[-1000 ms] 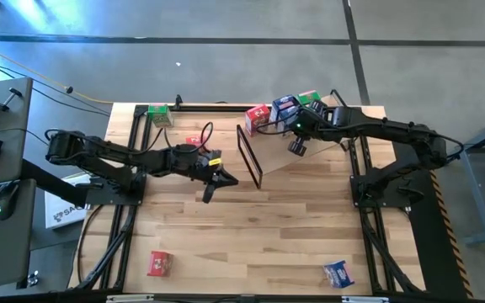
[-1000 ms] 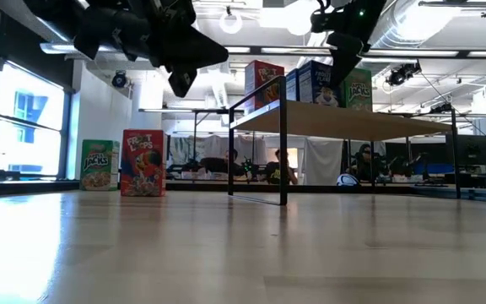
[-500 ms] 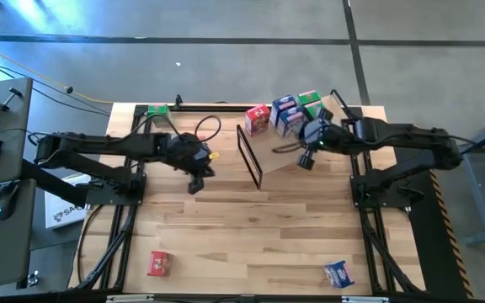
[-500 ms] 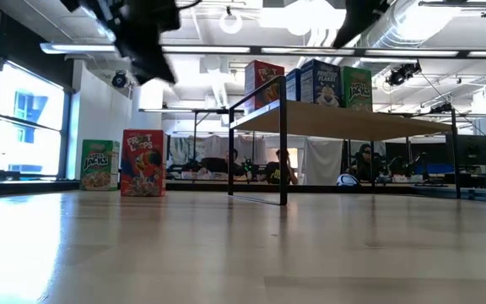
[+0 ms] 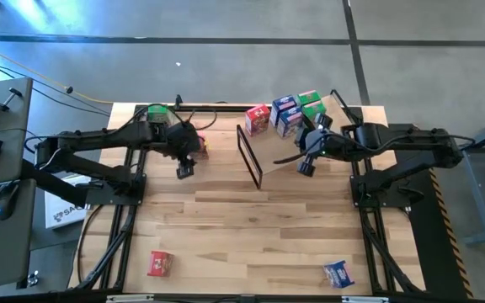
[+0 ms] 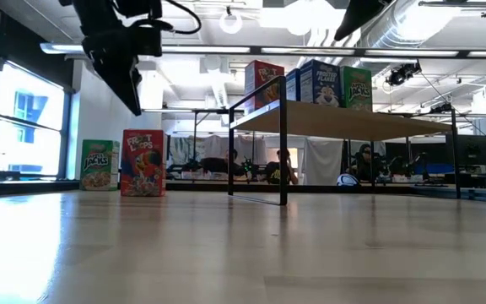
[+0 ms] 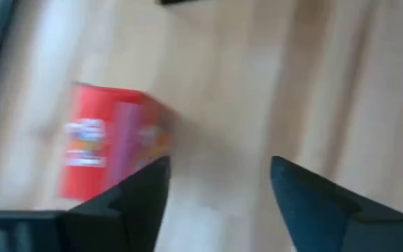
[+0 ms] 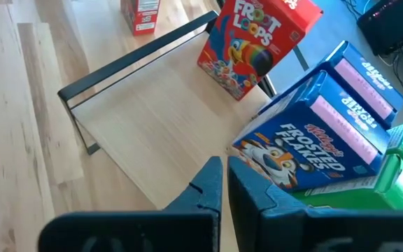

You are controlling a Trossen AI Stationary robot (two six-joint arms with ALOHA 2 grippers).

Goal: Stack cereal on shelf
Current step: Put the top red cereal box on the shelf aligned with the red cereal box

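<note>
The shelf [image 5: 297, 147], a light board with a black frame end [image 5: 249, 156], stands at the far middle of the table. A red [image 5: 258, 119], two blue [image 5: 286, 112] and two green cereal boxes [image 5: 310, 103] stand upright on its far part. My right gripper [image 8: 222, 183] hovers shut over the board [image 8: 152, 119], just short of the blue boxes [image 8: 313, 140]. My left gripper [image 7: 219, 189] hangs open above the table, beside a red box [image 7: 110, 150] that stands on the tabletop [image 6: 143, 162] left of the shelf. It touches nothing.
A green box [image 5: 157, 113] stands at the far left corner, beside the red one in the low view [image 6: 98, 165]. A red box [image 5: 159, 263] and a blue box [image 5: 338, 273] lie near the front edge. Bare planks span the table's middle [image 5: 251, 219].
My left gripper has swung from beside the shelf's frame end toward the table's left and far edge, ending over the red box there. My right gripper has drawn back a little from the boxes on the shelf, toward the near edge. The boxes have stayed put.
</note>
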